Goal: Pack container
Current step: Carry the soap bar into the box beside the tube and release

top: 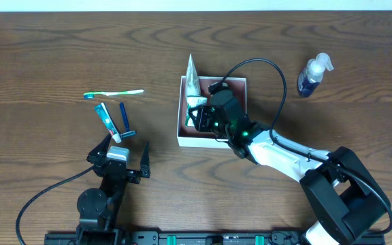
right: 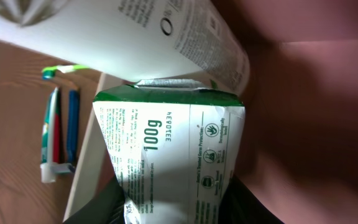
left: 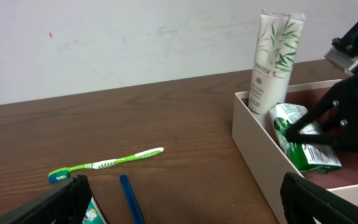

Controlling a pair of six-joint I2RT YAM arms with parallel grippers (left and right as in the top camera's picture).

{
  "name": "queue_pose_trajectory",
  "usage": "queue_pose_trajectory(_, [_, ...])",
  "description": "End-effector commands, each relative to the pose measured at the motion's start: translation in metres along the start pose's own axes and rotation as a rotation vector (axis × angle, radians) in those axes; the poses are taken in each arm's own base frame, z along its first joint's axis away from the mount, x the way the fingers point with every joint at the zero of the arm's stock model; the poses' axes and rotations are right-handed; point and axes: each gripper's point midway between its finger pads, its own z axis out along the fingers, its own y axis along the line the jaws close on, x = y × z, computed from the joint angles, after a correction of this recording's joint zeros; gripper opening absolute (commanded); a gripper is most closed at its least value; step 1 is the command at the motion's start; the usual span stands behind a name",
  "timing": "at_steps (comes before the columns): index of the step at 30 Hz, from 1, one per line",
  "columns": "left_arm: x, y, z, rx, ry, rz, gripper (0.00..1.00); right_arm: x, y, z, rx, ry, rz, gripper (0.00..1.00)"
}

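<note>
inside the container (top: 180, 126) at mid-table, a green packet (left: 303, 146) is clamped by the right gripper (top: 201, 117); if released crooked, the leaning tube (top: 191, 76) could be toppled. the left gripper (top: 126, 144) is held wide apart.

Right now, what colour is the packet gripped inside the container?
The packet is green and white with dark print; the right wrist view shows it best.
</note>
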Motion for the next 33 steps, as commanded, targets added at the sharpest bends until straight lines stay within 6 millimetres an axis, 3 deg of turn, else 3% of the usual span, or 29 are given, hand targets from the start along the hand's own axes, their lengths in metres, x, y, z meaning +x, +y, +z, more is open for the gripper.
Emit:
queue_pose_trajectory(1, [0.016, -0.002, 0.001, 0.009, 0.049, 0.005, 0.98, 0.003, 0.008, 0.004, -0.019, -0.008, -0.005, 0.23])
queue_pose_trajectory(16, [0.016, -0.002, 0.001, 0.009, 0.049, 0.006, 0.98, 0.014, 0.007, 0.014, -0.022, 0.017, -0.007, 0.23])
queue_pose_trajectory(23, [0.016, -0.002, 0.001, 0.009, 0.049, 0.005, 0.98, 0.014, 0.007, 0.014, -0.023, 0.016, -0.007, 0.33])
queue_pose_trajectory(33, [0.016, -0.002, 0.001, 0.009, 0.049, 0.005, 0.98, 0.014, 0.007, 0.014, -0.023, 0.016, -0.007, 0.36])
